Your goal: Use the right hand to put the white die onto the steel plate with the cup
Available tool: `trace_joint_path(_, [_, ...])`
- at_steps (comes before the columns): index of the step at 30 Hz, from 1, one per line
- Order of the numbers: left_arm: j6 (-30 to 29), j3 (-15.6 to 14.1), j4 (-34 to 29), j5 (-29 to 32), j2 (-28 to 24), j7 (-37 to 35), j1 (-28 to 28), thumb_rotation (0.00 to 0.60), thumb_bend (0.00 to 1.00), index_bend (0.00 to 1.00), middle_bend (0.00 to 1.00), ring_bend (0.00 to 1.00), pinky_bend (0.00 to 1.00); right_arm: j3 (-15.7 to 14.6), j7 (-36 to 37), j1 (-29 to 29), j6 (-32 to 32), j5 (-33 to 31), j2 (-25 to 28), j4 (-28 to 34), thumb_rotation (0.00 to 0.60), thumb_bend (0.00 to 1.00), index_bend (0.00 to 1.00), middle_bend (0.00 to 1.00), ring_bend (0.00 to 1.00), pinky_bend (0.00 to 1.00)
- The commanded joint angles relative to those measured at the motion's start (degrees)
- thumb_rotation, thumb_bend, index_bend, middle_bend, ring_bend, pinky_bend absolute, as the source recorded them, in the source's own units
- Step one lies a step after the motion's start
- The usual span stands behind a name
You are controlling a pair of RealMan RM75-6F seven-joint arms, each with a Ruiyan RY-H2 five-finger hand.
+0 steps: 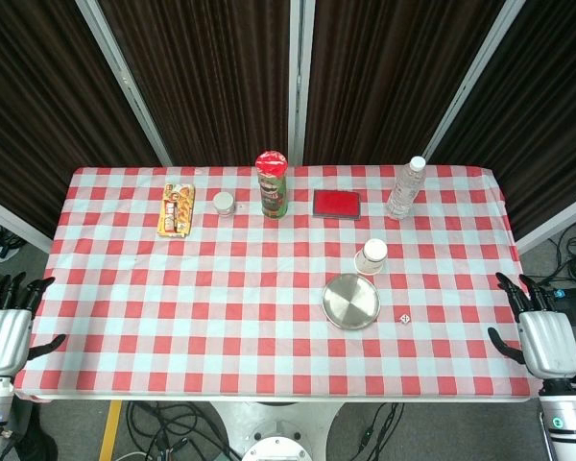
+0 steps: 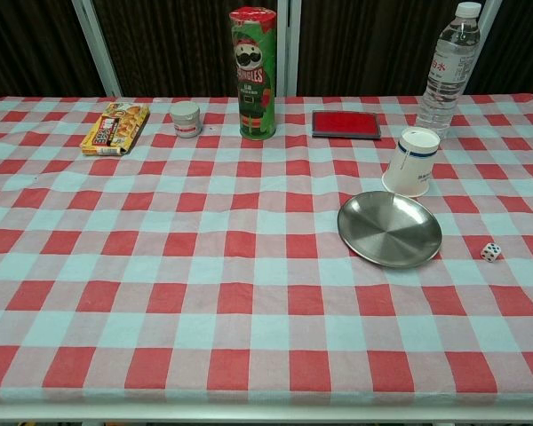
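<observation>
Lying bare, the plate (image 1: 350,302) is flanked by cup (image 1: 371,256) at one o'clock, die (image 1: 402,318) at three; both hands' fingers are seen apart, left hand (image 1: 5,331), right hand (image 1: 542,336).

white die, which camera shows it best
The chest view: the white die is nearer there, its dots visible, lying on the cloth right of the steel plate. In the head view it is only a small speck.
</observation>
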State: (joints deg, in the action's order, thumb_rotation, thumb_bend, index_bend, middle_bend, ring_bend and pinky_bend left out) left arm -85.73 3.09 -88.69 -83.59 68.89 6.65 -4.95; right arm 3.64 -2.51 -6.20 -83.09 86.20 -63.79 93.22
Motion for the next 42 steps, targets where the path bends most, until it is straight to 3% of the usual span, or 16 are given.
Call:
trace_joint_path(1, [0.04,0.01,0.13,0.05,0.03,0.02,0.01,0.600,0.00,0.15,0.19,0.05,0.04,0.04,0.07,-0.01,-0.01,-0.04,-0.02,-0.03,0.600,0.20,0.07,0.23,0.07,0.16])
trace_joint_path(8, [-0.16,-0.02,0.02,-0.35,0.07,0.21,-0.01,0.600,0.00,0.15,0.19,0.05,0.04,-0.12,0.47,-0.50,0.66,0.53,0.19,-0.06,0.600,0.20,0.07,0.23,0.07,0.16])
trace_joint_path(13, [-0.05,0.16,0.01,-0.54,0.03,0.40,-0.30,0.600,0.00,0.15,0.19,0.05,0.04,0.39,-0.05,-3.99,4.95,1.79,0.46,0.53,0.600,0.20,0.07,0.26,0.12,0.19])
trace_joint_path(16, [-0.33,0.03,-0.14,-1.25,-0.04,0.50,-0.38,0.600,0.00,0.15,0.19,0.05,0.04,0.99,-2.38,-7.43,9.40,2.08,-0.54,0.99,0.600,0.18,0.08,0.35,0.25,0.31])
trace_joint_path(18, [-0.55,-0.15,-0.11,-1.62,-0.12,0.36,-0.28,0.600,0.00,0.15,0.19,0.05,0.04,1.12,-3.96,-9.93,13.55,1.53,-1.17,1.11,0.600,0.17,0.10,0.44,0.40,0.44])
trace_joint_path(20, [-0.88,-0.14,-0.14,-1.99,-0.27,0.23,-0.26,0.600,0.00,0.15,0.19,0.05,0.04,1.30,-5.76,-12.78,18.46,0.30,-2.15,0.81,0.600,0.17,0.13,0.57,0.59,0.64])
trace_joint_path(23, [-1.03,-0.17,-0.29,-2.01,-0.44,0.16,-0.15,0.600,0.00,0.15,0.19,0.05,0.04,1.56,-7.63,-15.89,23.81,-1.98,-4.48,-1.36,0.600,0.17,0.18,0.76,0.77,0.84])
trace_joint_path(26, [-0.91,-0.28,-0.19,-1.81,-0.34,0.00,-0.01,0.600,0.00,0.15,0.19,0.05,0.04,1.25,-8.65,-17.88,27.91,-4.33,-6.87,-3.96,0.600,0.17,0.24,0.86,0.85,0.92])
trace_joint_path(32, [-0.55,-0.24,-0.14,-1.56,-0.22,-0.01,-0.12,0.600,0.00,0.15,0.19,0.05,0.04,-0.35,-8.67,-20.14,32.20,-5.42,-10.81,-9.37,0.600,0.25,0.30,0.89,0.88,0.95])
trace_joint_path(42, [-0.50,-0.33,-0.23,-1.14,-0.10,-0.28,0.16,0.600,0.00,0.15,0.19,0.05,0.04,-2.32,-6.60,-21.92,34.40,-4.76,-14.68,-15.41,0.600,0.25,0.35,0.89,0.89,0.96])
